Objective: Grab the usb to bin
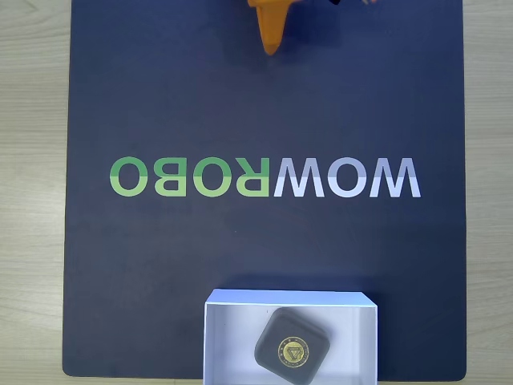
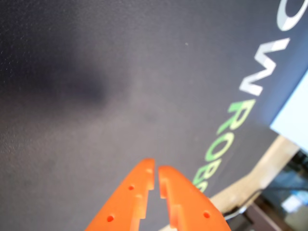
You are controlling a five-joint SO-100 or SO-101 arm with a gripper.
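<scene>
The usb (image 1: 292, 346), a dark grey rounded-square case with a round yellow emblem, lies inside the bin (image 1: 232, 337), a shallow white box at the bottom middle of the fixed view. A corner of the bin (image 2: 294, 120) shows at the right edge of the wrist view. My orange gripper (image 1: 272, 50) pokes in at the top of the fixed view, far from the bin. In the wrist view the gripper (image 2: 156, 168) has its tips nearly touching, with nothing between them, over bare dark mat.
A dark navy mat (image 1: 160, 265) with the upside-down lettering "WOWROBO" (image 1: 264, 177) covers most of the light wooden table (image 1: 32, 200). The lettering (image 2: 240, 115) also runs along the right side of the wrist view.
</scene>
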